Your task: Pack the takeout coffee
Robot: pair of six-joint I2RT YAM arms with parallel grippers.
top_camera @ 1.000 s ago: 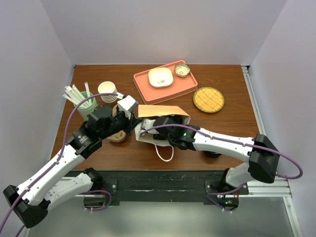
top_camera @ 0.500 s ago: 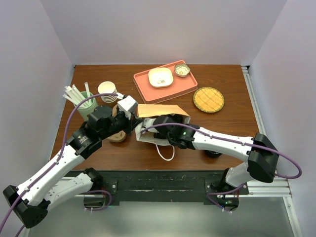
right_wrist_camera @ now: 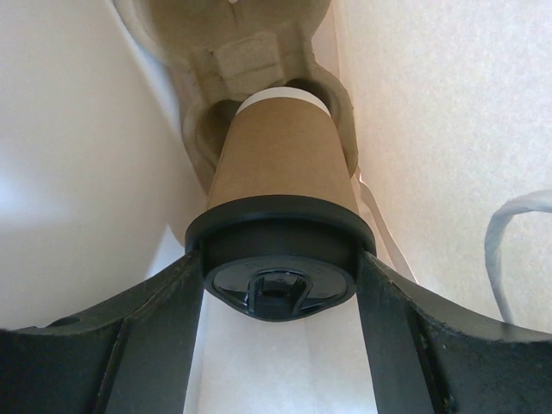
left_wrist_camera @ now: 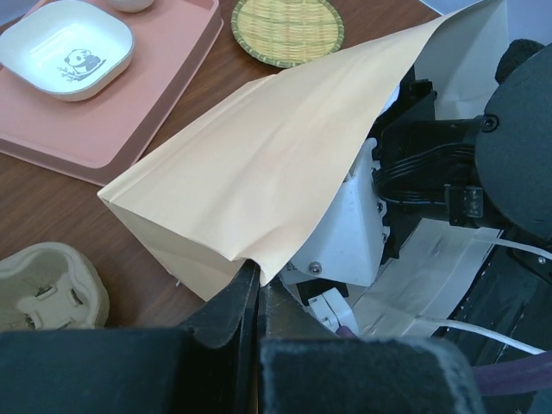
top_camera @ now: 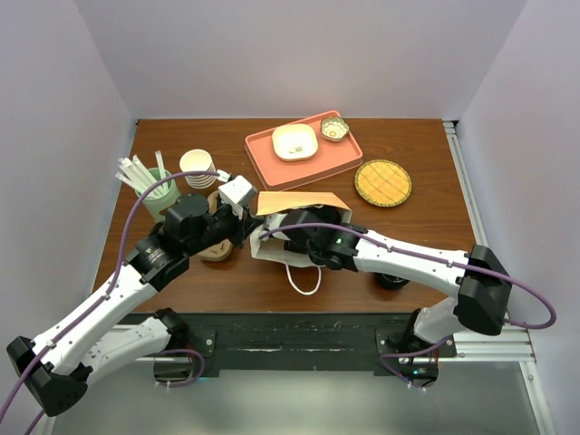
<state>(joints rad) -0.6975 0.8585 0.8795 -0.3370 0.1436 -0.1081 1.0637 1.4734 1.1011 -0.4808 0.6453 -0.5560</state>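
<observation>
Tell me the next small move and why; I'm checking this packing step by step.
Probably lower the right gripper without releasing yet: the takeout coffee, gripped at its lid, is still tilted above the pulp carrier inside the paper bag, whose edge the left gripper pinches.

Pink tray (left_wrist_camera: pixel 129 121) w/ panda dish (left_wrist_camera: pixel 65 43); bamboo mat (left_wrist_camera: pixel 287 30) nr it

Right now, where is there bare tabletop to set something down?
Bare wood lies right of the woven mat to the table edge, and in the far-left corner behind the straw holder. Crowded: centre-left, around the paper bag, cup carrier and cup stack.
</observation>
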